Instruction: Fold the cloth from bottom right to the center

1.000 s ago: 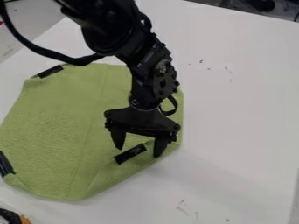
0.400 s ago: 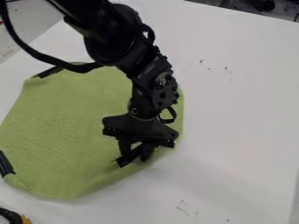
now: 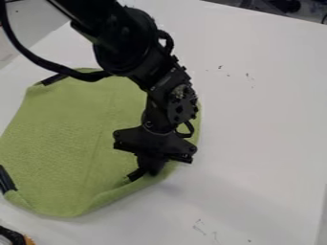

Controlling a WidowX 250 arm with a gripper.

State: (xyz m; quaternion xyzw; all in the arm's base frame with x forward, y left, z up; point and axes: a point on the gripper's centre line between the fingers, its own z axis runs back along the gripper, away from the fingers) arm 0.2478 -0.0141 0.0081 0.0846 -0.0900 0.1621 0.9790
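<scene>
On the near right edge of the many-sided green fabric cloth (image 3: 70,143), lying left on the smooth white tabletop (image 3: 262,143), black two-finger gripper (image 3: 152,171) pinched together on cloth by short black tape strip (image 3: 135,175); grasping step, I judge, next wanting a low lift far-left to centre.

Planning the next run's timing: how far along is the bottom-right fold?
Done: gripper is at the cloth's lower right, fingers together at the black strip. In hand: looks like a pinch on that corner; the edge beside it curls slightly. Left: bringing the corner to the center, then letting go; no flap lies over the middle.
</scene>
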